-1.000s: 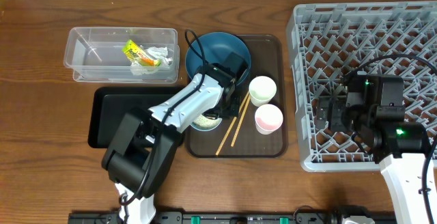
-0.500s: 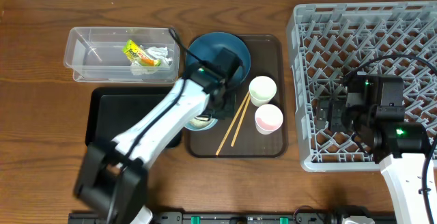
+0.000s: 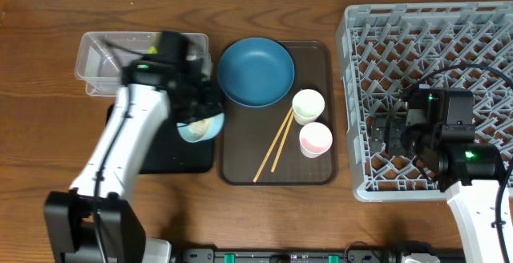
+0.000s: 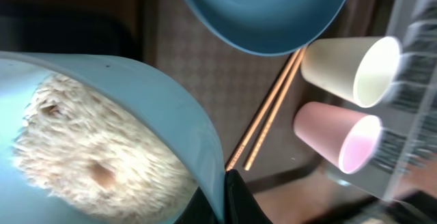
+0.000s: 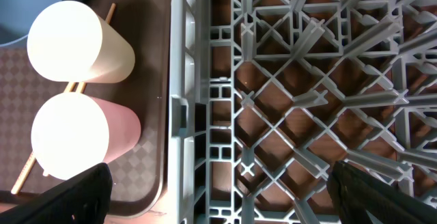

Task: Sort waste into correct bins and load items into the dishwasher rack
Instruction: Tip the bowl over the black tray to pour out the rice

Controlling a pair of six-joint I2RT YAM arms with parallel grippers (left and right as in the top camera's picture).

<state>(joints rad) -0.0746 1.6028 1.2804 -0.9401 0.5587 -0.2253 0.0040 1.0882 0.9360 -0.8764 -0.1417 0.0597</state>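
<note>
1. The left end effector (image 3: 192,112) is pinched narrow on the rim of the white-and-pale-blue bowl (image 3: 200,127). It holds the bowl in the air above the right edge of the shallow black rectangular tray (image 3: 184,157).
2. The left wrist view shows white rice-like scraps (image 4: 89,162) packed against the bowl's inner wall. The bowl is likely held over this bin so the food can be tipped out before washing.
3. How far the bowl is tilted is hard to judge from above. The scraps look to be clinging rather than falling.
4. The clear plastic rectangular tub (image 3: 100,66) sits just behind the black tray. A sliver of yellow-green snack wrapper (image 3: 150,51) shows past the arm, which hides the rest of the tub's contents.
5. On the flat brown serving tray (image 3: 240,159) remain the round dark-blue plate (image 3: 256,70), cream cup (image 3: 308,105), pink cup (image 3: 315,139) and two thin wooden chopsticks (image 3: 275,144). All are grouped within reach of either arm.
6. The right end effector (image 3: 385,135) hangs with its fingers spread wide and empty over the left side of the grey plastic dishwasher rack (image 3: 425,38), apparently waiting to load.
7. No dishes are in the rack, and everything rests on the wooden tabletop (image 3: 48,135).
</note>
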